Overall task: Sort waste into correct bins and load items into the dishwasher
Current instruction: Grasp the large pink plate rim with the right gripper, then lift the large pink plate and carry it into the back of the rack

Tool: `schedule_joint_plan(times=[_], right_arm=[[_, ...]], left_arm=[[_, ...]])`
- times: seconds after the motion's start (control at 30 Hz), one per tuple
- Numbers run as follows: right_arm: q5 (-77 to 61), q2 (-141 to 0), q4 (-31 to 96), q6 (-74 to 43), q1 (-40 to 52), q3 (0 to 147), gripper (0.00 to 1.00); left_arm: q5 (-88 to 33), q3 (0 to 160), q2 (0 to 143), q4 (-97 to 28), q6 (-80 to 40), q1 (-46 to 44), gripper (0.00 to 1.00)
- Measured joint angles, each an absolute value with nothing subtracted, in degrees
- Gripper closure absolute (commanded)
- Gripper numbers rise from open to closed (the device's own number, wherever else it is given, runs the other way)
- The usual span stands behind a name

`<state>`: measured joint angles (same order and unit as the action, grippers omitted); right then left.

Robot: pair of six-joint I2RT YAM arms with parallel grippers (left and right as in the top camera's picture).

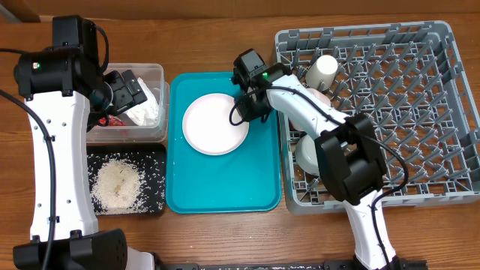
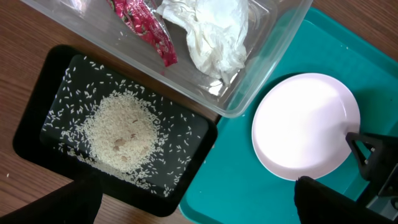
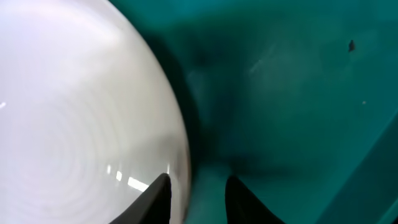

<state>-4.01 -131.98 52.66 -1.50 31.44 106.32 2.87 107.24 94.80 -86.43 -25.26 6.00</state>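
The pale pink plate (image 1: 215, 124) (image 2: 305, 124) (image 3: 81, 112) lies on the teal tray (image 1: 225, 180). My right gripper (image 1: 244, 112) (image 3: 198, 179) is at its right rim, one finger on the plate's top and the other just outside the edge, not yet shut on the rim. My left gripper (image 1: 124, 90) (image 2: 189, 186) hangs open above the clear tub (image 1: 161, 71) with nothing between its fingers. In the tub lie the red wrapper (image 2: 146, 28) and the white napkin (image 2: 211, 31). Rice (image 1: 118, 181) (image 2: 121, 130) is heaped in the black tray (image 1: 94, 154).
The grey dish rack (image 1: 420, 112) fills the right side, holding a cream cup (image 1: 322, 71) and a pale bowl (image 1: 307, 150) near its left wall. The right arm reaches across that wall to the teal tray. Brown tabletop surrounds everything.
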Motion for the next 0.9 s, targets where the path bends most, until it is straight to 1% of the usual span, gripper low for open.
schedule_joint_plan(times=[0.23, 0.3, 0.4, 0.5, 0.73, 0.9], right_arm=[[-4.0, -132.0, 54.3, -1.5, 32.8, 106.3, 0.76], [-4.0, -132.0, 54.8, -1.5, 33.0, 106.3, 0.79], [-4.0, -132.0, 54.9, -1.4, 33.0, 106.3, 0.88], [-4.0, -132.0, 54.9, -1.3, 33.0, 106.3, 0.94], [-4.1, -132.0, 55.0, -1.7, 33.0, 106.3, 0.94], [-4.1, -132.0, 54.8, -1.6, 33.0, 106.0, 0.89]], left_arm=[[2.9, 107.2, 94.8, -86.4, -25.3, 6.0, 0.0], [2.9, 107.2, 94.8, -86.4, -25.3, 6.0, 0.0], [2.9, 107.2, 94.8, -86.4, -25.3, 6.0, 0.0], [2.9, 107.2, 94.8, -86.4, -25.3, 6.0, 0.0], [2.9, 107.2, 94.8, -86.4, -25.3, 6.0, 0.0], [2.9, 107.2, 94.8, -86.4, -25.3, 6.0, 0.0]])
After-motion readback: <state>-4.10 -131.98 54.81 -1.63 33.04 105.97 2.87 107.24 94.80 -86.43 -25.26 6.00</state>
